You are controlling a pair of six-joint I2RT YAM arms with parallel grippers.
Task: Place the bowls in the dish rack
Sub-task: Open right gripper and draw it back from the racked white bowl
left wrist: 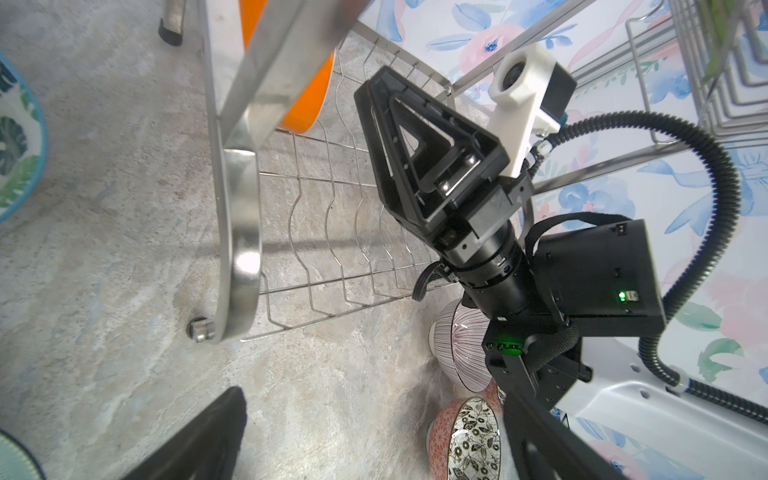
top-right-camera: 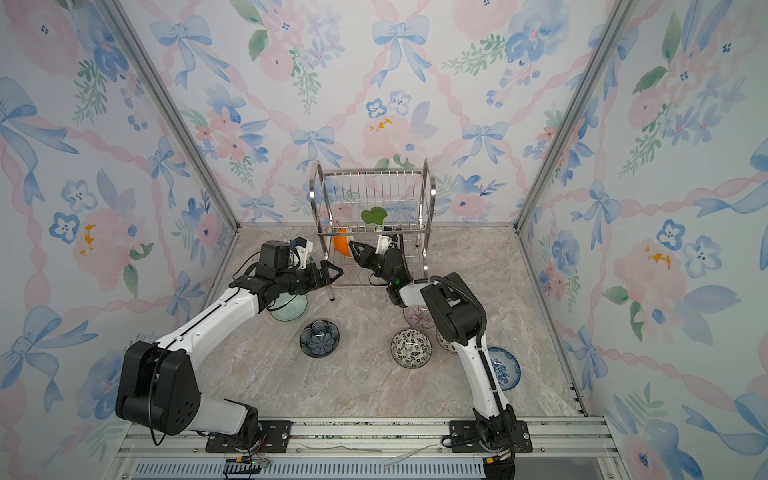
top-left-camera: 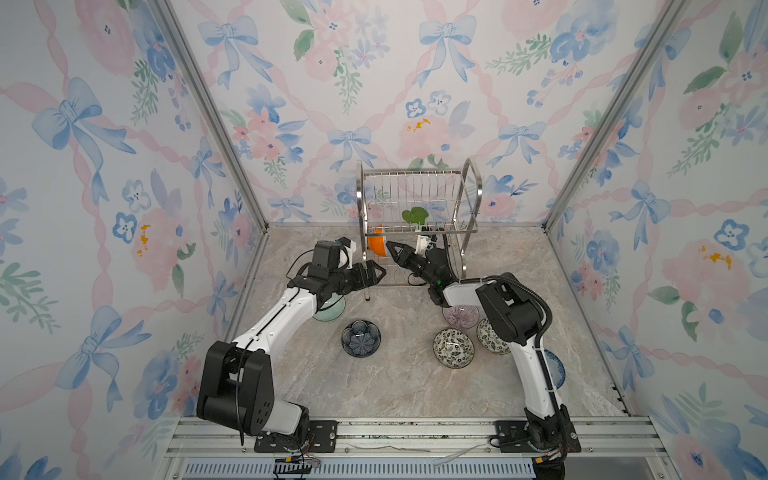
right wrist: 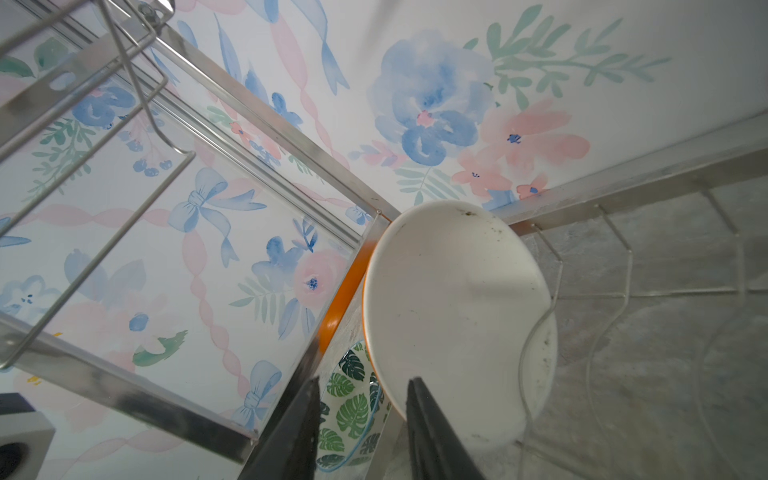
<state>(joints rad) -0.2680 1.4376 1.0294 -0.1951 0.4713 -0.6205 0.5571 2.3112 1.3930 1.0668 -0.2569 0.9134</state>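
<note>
lower centre, the right end effector, jaws apart, is just clear of the rim of the orange bowl, probably slick and brittle.

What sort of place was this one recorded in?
Probably a staged robot test cell rather than a real kitchen: floral wallpaper panels in aluminium framing box in a marble-look tabletop, two robot arms are mounted on a rail at its front, and a dish rack and bowls serve as props.

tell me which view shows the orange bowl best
Right wrist view: the orange bowl is large, white inside showing, on edge low in the rack. Left wrist shows its orange outside partly behind the rack frame; both top views show just a small orange patch.
</note>
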